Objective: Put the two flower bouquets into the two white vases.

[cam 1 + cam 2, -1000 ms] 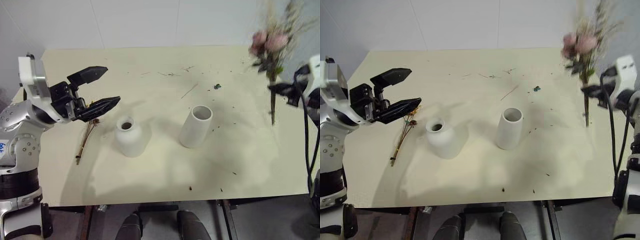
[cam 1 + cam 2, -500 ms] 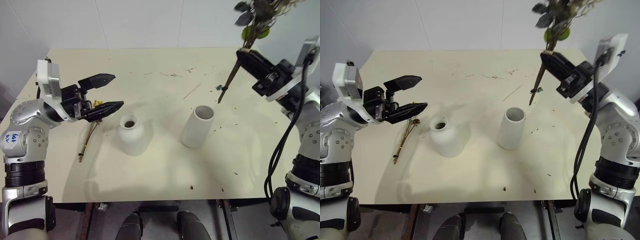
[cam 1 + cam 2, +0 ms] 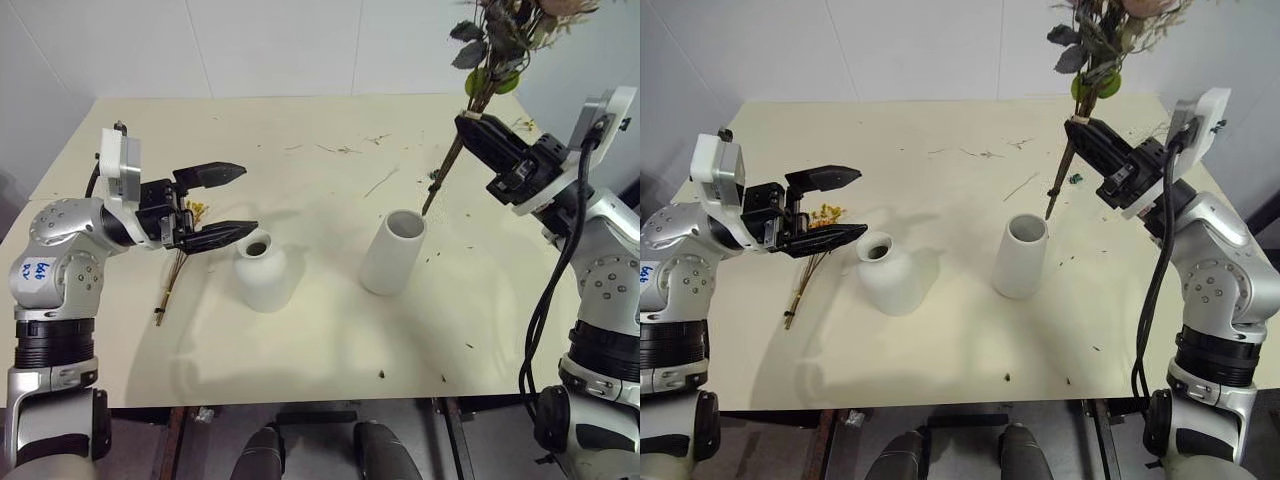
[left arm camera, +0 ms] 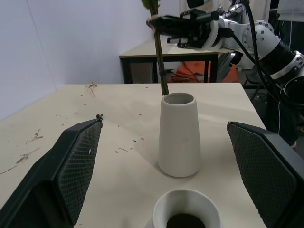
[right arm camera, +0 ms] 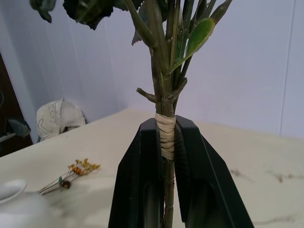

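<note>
Above the right half of the cream-coloured table [image 3: 330, 340], the right gripper [image 3: 1085, 135] is clamping the large bouquet of green leaves and dried sprigs [image 3: 495, 40] by its wrapped stems; the right wrist view shows both fingers pressing the tan binding. The bouquet's long axis is tilting, blooms pointing up and toward the robot's right, cut stem ends pointing down and to the left, hanging just above and behind the mouth of the tall white cylindrical vase [image 3: 393, 252]. That vase is standing upright near the table's middle. To its left, apart from it, the short rounded white vase with a narrow neck [image 3: 264, 270] is also standing upright. The left gripper [image 3: 228, 203] is hovering beside the short vase, fingers spread wide and grasping nothing. Beneath it the thin bunch of yellow-orange flowers [image 3: 810, 255] is lying flat, blossoms pointing toward the table's far edge, stems toward the near edge.
</note>
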You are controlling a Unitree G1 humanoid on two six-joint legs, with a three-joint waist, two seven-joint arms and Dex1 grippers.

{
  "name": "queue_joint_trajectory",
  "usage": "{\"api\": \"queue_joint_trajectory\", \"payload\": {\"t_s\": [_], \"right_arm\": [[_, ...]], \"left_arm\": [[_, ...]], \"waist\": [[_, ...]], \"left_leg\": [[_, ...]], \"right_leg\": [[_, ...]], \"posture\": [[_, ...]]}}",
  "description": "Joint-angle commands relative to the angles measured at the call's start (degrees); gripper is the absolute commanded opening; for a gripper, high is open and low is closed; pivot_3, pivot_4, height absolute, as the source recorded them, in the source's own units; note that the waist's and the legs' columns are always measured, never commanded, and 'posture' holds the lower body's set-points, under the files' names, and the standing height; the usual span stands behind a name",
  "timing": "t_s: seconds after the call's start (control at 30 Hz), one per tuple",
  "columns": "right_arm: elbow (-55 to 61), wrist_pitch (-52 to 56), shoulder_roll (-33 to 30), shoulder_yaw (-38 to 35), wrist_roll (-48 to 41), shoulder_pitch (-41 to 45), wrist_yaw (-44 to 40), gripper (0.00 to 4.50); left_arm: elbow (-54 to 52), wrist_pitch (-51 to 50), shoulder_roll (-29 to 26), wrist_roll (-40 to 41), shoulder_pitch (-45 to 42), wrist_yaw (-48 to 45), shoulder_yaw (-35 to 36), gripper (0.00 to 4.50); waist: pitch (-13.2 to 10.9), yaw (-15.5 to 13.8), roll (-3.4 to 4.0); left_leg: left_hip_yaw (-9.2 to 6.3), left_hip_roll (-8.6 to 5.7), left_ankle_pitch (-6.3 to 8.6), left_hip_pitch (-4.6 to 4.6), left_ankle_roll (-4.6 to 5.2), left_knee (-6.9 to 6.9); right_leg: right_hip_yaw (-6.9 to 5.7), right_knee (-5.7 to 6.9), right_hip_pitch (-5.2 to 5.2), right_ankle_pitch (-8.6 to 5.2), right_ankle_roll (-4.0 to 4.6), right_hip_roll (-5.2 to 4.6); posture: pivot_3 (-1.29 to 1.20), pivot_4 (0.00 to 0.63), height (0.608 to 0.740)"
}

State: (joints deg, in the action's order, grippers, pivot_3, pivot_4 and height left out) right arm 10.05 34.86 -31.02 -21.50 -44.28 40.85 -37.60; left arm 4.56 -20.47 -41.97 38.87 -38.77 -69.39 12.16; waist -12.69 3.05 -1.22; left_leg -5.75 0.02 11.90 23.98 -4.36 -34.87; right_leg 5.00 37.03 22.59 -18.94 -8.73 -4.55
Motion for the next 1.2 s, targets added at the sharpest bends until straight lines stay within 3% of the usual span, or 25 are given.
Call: {"api": "queue_joint_trajectory", "payload": {"t_s": [0.03, 0.47, 0.77, 0.9, 1.1, 1.2], "right_arm": [[1.47, -1.23, -1.98, -1.37, -1.49, 2.78, 0.26, 0.04], [9.43, 5.63, -0.2, 1.06, -10.13, -2.45, 4.34, 0.04], [7.76, -4.12, 0.66, 7.26, 0.35, -11.56, -0.13, 0.04], [8.75, -6.24, -1.35, 7.97, 1.71, -15.01, -5.04, 1.28], [6.99, -8.08, -6.79, 2.56, 2.11, -15.47, -6.7, 3.29], [3.79, -9.4, -11.86, 0.92, 3.42, -15.4, -11.58, 4.26]], "left_arm": [[0.09, 1.23, 0.05, -0.47, -1.73, -0.67, 0.2, 4.5], [2.11, 2.26, 1.38, -1.53, -3.27, -1.33, -0.56, 4.5], [1.01, 1.83, 0.58, -1.27, -2.78, -0.2, 0.5, 4.5], [0.46, 1.94, -0.6, -1.36, -1.74, 0.54, 1.58, 4.5], [1.68, 3.15, -5.06, -3.44, 0.51, 1.93, 4.41, 4.5], [3.48, 2.49, -8.86, -6.29, 2.34, 3.22, 5.09, 4.5]], "waist": [[0.0, 0.0, 0.0], [0.0, -0.02, -0.01], [0.01, -0.07, -0.03], [0.01, -0.09, -0.03], [0.01, 0.02, -0.03], [0.01, -0.06, -0.03]], "left_leg": [[0.0, 0.0, 0.0, 0.0, 0.0, 0.0], [-0.01, 0.01, 0.01, 0.02, 0.02, 0.03], [-0.01, -0.01, 0.01, 0.05, 0.04, 0.03], [-0.01, -0.01, 0.01, 0.05, 0.04, 0.02], [0.0, 0.0, 0.01, 0.02, 0.05, 0.05], [0.0, 0.0, 0.01, 0.01, 0.05, 0.03]], "right_leg": [[0.0, 0.0, 0.0, 0.0, 0.0, 0.0], [0.0, -0.04, 0.0, 0.0, 0.0, 0.0], [0.0, -0.06, 0.02, 0.0, 0.0, 0.0], [-0.01, -0.06, 0.02, 0.0, -0.01, 0.0], [0.01, -0.06, 0.01, 0.0, -0.01, 0.0], [0.0, -0.07, -0.03, 0.0, -0.01, 0.0]], "posture": [[0.0, 0.15, 0.74], [0.0, 0.15, 0.74], [0.0, 0.15, 0.74], [0.0, 0.15, 0.74], [0.0, 0.15, 0.74], [0.0, 0.15, 0.74]]}}
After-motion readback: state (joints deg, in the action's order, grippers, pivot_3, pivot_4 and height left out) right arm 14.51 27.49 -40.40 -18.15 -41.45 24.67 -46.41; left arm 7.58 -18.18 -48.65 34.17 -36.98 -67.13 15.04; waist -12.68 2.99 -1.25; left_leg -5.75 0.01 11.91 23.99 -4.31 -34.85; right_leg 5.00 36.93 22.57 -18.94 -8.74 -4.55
